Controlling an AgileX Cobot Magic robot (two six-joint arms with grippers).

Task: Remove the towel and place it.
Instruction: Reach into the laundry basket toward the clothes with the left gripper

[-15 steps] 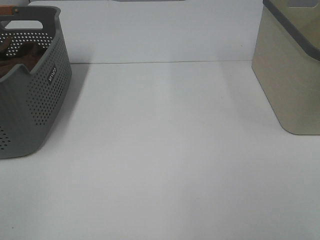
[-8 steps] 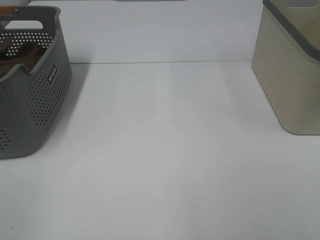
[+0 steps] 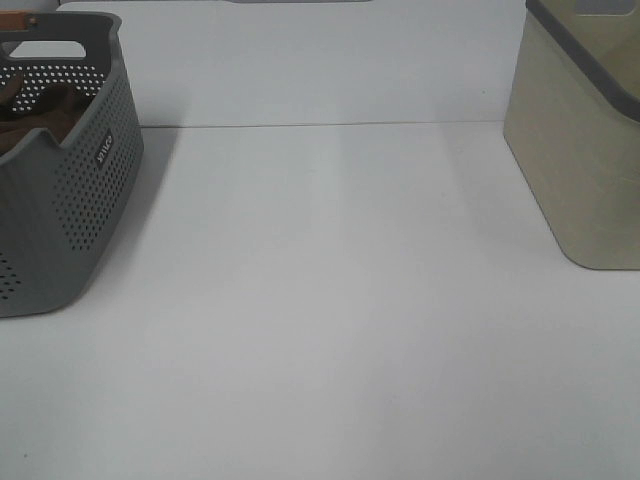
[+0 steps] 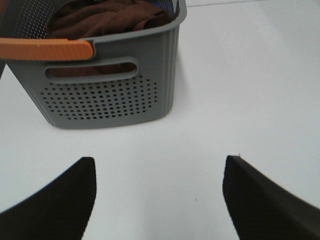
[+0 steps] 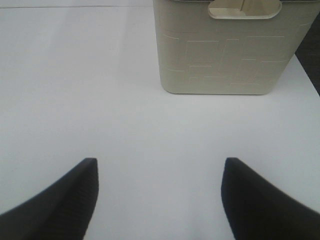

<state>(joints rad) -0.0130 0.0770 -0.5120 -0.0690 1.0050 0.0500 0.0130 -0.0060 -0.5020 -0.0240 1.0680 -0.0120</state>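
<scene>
The dark brown towel (image 3: 40, 112) lies bunched inside the grey perforated basket (image 3: 70, 200) at the left of the exterior view. It also shows in the left wrist view (image 4: 105, 17), filling the basket (image 4: 110, 95). My left gripper (image 4: 157, 200) is open and empty, over the table a short way from the basket's end wall. My right gripper (image 5: 157, 200) is open and empty, over the table facing the beige bin (image 5: 230, 50). Neither gripper shows in the exterior view.
A beige bin (image 3: 585, 140) with a grey rim stands at the right. The basket has an orange handle grip (image 4: 45, 49). A bit of blue fabric (image 4: 167, 5) shows at the basket's far corner. White table (image 3: 330, 300) lies between basket and bin.
</scene>
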